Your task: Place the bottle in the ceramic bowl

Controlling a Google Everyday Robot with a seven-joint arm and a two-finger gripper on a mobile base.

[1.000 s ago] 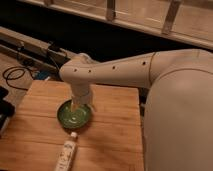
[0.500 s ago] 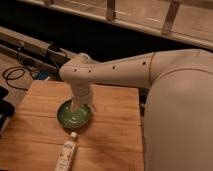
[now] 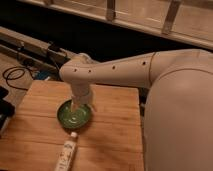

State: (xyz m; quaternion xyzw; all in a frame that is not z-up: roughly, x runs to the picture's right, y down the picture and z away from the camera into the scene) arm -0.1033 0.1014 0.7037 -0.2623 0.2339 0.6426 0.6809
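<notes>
Black cables [image 3: 14,76] loop on the floor at the far left, beyond the table's 10 o'clock corner, and a dark object [image 3: 4,109] that cannot be identified sits at the left edge of the view. A long pale rail [image 3: 25,42] runs across the dark background behind them.

Next comes the wooden table [image 3: 117,132], a plank top in warm brown. On its left half sits the ceramic bowl [image 3: 63,118], round, shallow and glossy green. The bottle [image 3: 66,155] lies flat on the wood at about 6 o'clock from the bowl, close to its rim but outside it. Its white cap points to roughly 12 o'clock, toward the bowl, and its lower end runs off the bottom of the view.

The gripper [image 3: 74,106] hangs straight down over the bowl, well above its rim and toward the 12 o'clock side. It is tucked under the bulky white wrist, and its fingers are apart. It is apart from the bottle.

From the wrist, the white robot arm [image 3: 117,70] stretches toward 3 o'clock to the large rounded robot body [image 3: 182,115], which fills the right side.
</notes>
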